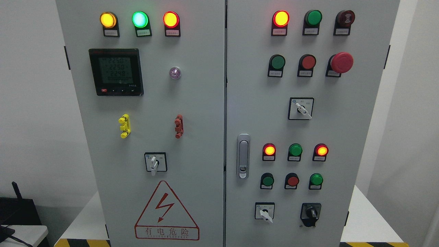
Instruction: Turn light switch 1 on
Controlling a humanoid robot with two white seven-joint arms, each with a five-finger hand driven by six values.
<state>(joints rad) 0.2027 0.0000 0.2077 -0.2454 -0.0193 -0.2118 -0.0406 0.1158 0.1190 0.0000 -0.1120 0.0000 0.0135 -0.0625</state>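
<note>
White selector switch (154, 164) lever points straight down, axis vert.

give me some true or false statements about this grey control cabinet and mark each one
1. The round green lamp in the left door's top row is lit. True.
2. The red mushroom-head emergency button is on the left door. False: it is on the right door.
3. The black digital meter shows lit digits. True.
4. A robot hand is touching a switch. False: no hand is in view.
5. The red triangular lightning warning sign is at the bottom of the left door. True.
</note>
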